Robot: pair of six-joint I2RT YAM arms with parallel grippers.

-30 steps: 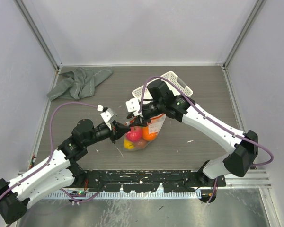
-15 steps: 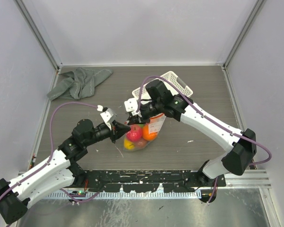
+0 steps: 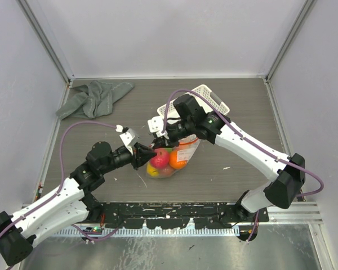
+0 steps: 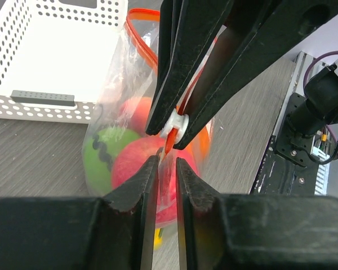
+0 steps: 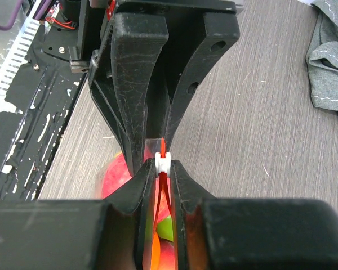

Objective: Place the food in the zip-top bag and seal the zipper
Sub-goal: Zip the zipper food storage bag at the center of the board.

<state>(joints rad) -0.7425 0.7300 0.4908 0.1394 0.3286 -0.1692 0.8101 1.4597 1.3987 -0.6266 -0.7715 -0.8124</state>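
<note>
Above the table (image 3: 242, 107), the right gripper (image 5: 162, 164) partly hides the zipper (image 5: 162, 147).

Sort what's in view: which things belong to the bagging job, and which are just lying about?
Job: zip-top bag, toy fruits inside it, zipper, left pincer slightly open at the bag's edge, right pincer on the slider.
Lying about: grey cloth, white basket.

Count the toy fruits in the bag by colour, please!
Red fruit: 2
Orange fruit: 1
Yellow fruit: 1
Green fruit: 1
Peach fruit: 1
Total: 6 showing; more may hide in the bag.
</note>
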